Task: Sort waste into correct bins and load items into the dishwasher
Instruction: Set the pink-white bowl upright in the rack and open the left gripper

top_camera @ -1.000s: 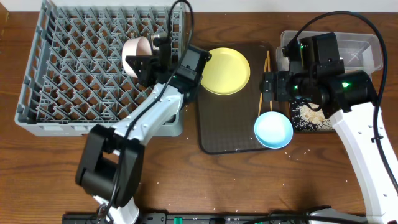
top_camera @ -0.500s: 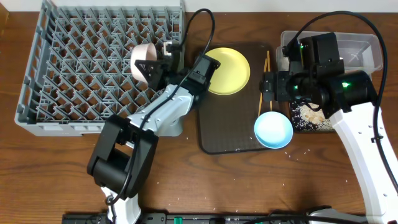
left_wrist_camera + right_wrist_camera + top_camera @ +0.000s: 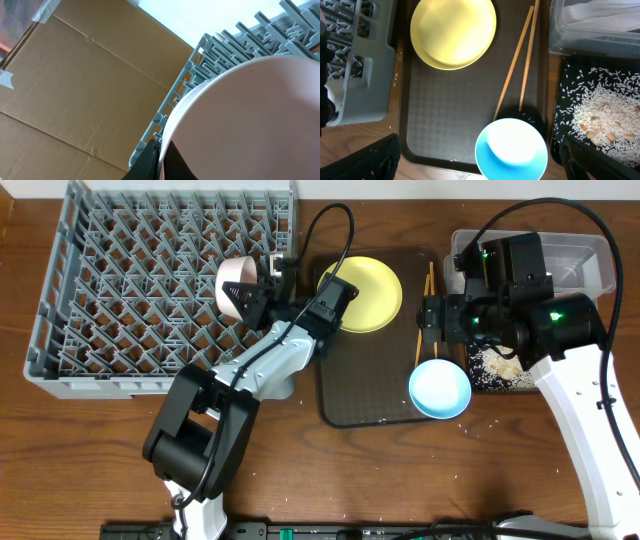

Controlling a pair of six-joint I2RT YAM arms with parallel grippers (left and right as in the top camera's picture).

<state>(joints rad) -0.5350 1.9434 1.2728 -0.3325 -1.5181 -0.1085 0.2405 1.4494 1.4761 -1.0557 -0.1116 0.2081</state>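
Brown wooden table (image 3: pixel 400 470) under both arms, and your overhead view lays out the whole spread: grey dish rack (image 3: pixel 130 290) on one side, brown serving tray (image 3: pixel 370 380) in the middle, clear tub (image 3: pixel 580 260) and black tray (image 3: pixel 490 370) on the far side.

Look at your left pincer (image 3: pixel 247 292). From above it sits over the rack's near-tray edge with the white bowl (image 3: pixel 235 280) tipped on its side in front of it. The left wrist camera gives you what the overhead cannot: the two dark fingers (image 3: pixel 146 161) are pinching the bowl's rim between them, the bowl (image 3: pixel 250 120) filling the frame right at the pincer (image 3: pixel 161 159), rack pegs (image 3: pixel 235 40) beyond it and cardboard (image 3: pixel 75 90) behind. You cannot tell from either view whether the bowl touches the pegs.

Now your right pincer (image 3: pixel 430 320): spread wide and holding nothing. Its wrist camera shows the light-blue bowl (image 3: pixel 511 149) directly below, between the two fingers (image 3: pixel 370 160). The chopsticks (image 3: pixel 520 60) lie just ahead of the pincer (image 3: pixel 485 162), their near tips close to the bowl. The yellow plate (image 3: pixel 453 32) sits farther ahead, toward the rack side. Off to the other side of the pincer, rice (image 3: pixel 600 110) lies scattered in the black tray (image 3: pixel 560 80), detail the overhead barely resolves.
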